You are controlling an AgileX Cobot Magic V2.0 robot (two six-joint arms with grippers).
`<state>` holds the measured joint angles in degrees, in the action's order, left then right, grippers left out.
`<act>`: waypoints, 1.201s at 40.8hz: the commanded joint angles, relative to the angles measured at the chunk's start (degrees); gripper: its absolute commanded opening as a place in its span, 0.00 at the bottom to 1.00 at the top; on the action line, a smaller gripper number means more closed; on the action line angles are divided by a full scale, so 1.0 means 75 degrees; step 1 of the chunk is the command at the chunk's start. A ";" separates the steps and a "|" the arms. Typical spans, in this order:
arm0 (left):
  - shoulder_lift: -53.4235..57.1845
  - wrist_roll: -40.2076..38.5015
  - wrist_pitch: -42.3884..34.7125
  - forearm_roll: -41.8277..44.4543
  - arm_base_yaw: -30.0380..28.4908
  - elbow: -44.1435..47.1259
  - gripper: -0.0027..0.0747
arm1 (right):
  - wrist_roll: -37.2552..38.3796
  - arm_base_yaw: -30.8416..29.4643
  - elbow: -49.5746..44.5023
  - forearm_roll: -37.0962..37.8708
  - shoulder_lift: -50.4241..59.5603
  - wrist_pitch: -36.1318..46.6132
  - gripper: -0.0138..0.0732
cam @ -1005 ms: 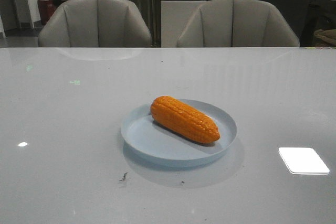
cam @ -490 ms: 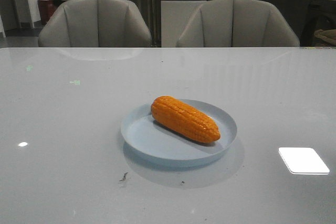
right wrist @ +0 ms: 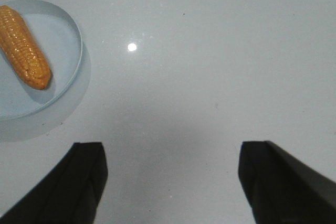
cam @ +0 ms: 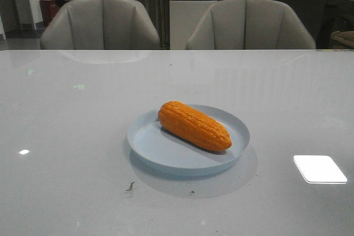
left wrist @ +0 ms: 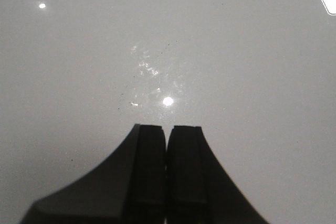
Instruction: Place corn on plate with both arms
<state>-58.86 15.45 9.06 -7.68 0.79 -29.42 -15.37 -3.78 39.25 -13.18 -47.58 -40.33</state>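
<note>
Corn [cam: 194, 125] lies diagonally inside the plate [cam: 160, 156], which sits mid-counter, slightly toward the near edge. Glossy, stiff and probably light, it would likely slip from a pinch at the tapered tip; its thicker middle, gripped across the kernel rows, looks safest. Neither arm touches it: the left gripper [left wrist: 168, 139] is pressed closed on nothing, the right gripper [right wrist: 172, 174] spread wide over bare counter [cam: 287, 98] beside the plate.
</note>
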 commanded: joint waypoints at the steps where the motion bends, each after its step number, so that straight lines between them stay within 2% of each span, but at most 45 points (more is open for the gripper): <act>1: 0.0117 -0.0026 -0.0584 -0.0069 -0.0003 -0.0222 0.16 | -0.0081 0.0009 0.0195 -0.0119 0.0061 0.0524 0.87; 13: 0.0440 -0.0026 -0.0562 -0.0069 -0.0003 -0.0218 0.16 | -0.0081 0.0009 0.0195 -0.0119 0.0061 0.0524 0.87; 26: 0.2917 -0.0026 -0.0492 -0.0193 0.0014 -0.0005 0.16 | -0.0081 0.0009 0.0195 -0.0119 0.0061 0.0524 0.87; 35: 0.4684 -0.0036 -0.0424 -0.0735 0.0014 0.0288 0.16 | -0.0081 0.0009 0.0195 -0.0119 0.0061 0.0524 0.87; 44: 0.5856 -0.0036 0.0343 -0.0735 0.0014 0.0463 0.16 | -0.0081 0.0009 0.0195 -0.0119 0.0061 0.0524 0.87; 49: 0.6207 -0.0036 0.0146 -0.0735 0.0014 0.0931 0.16 | -0.0081 0.0009 0.0195 -0.0119 0.0061 0.0524 0.87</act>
<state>-12.94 15.45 14.85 -12.37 0.79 -22.73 -15.39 -3.78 39.20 -13.18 -47.58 -40.33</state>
